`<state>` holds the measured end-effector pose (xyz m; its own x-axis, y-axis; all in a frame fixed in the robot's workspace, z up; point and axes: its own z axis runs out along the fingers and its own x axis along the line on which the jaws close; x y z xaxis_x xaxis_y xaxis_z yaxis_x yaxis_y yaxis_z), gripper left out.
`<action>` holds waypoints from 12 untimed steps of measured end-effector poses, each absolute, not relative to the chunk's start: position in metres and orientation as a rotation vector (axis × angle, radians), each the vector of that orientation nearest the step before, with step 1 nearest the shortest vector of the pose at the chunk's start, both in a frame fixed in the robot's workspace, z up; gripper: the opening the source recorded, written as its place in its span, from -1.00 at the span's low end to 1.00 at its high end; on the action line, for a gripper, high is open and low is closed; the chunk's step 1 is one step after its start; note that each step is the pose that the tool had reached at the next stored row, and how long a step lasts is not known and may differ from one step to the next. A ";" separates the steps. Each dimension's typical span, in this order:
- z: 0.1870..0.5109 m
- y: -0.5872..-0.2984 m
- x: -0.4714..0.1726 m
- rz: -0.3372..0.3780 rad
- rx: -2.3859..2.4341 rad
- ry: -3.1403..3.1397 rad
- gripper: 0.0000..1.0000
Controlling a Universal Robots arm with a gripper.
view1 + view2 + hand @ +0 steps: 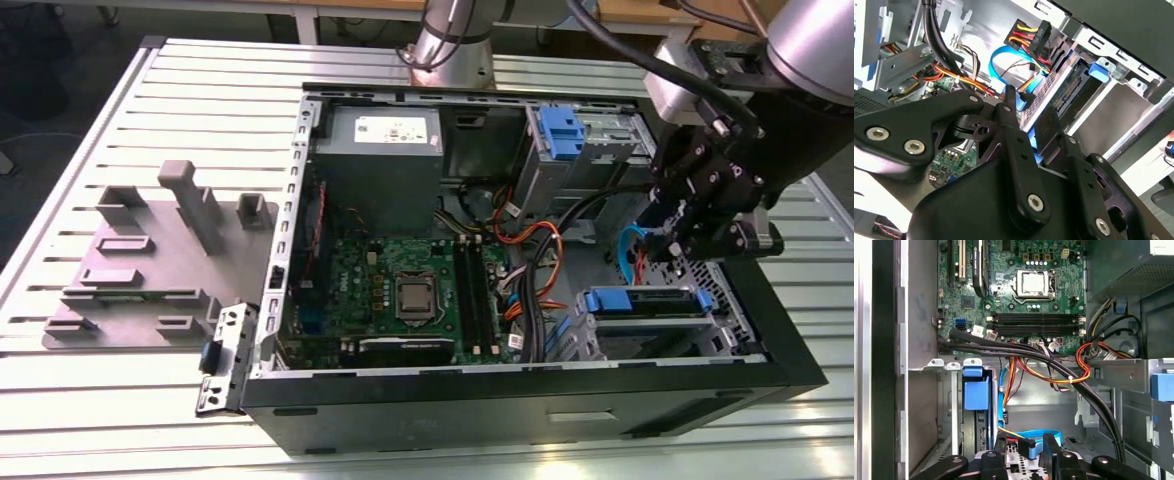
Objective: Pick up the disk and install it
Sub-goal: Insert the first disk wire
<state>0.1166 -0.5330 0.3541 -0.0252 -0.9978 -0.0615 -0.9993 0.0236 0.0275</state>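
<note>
We see the black gripper (1025, 440) inside the open black computer case (534, 402), jaws apart, empty; the blue-framed silver-grey disk (638, 300) sits in the case's bay (701, 322).

A green motherboard (1019, 300) is lying beyond the claw (1025, 441), black and orange cables (1029, 356) are running between them, and a blue cable (1043, 432) is curling right beside it.
</note>
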 end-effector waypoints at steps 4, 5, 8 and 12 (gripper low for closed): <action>0.350 -0.533 0.117 0.098 -2.176 2.230 -0.15; 0.350 -0.533 0.117 0.098 -2.176 2.230 -0.15; 0.350 -0.533 0.117 0.098 -2.176 2.230 -0.15; 0.350 -0.533 0.117 0.098 -2.176 2.230 -0.31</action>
<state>0.1173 -0.5329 0.3497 -0.0252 -0.9978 -0.0614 -0.9993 0.0235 0.0280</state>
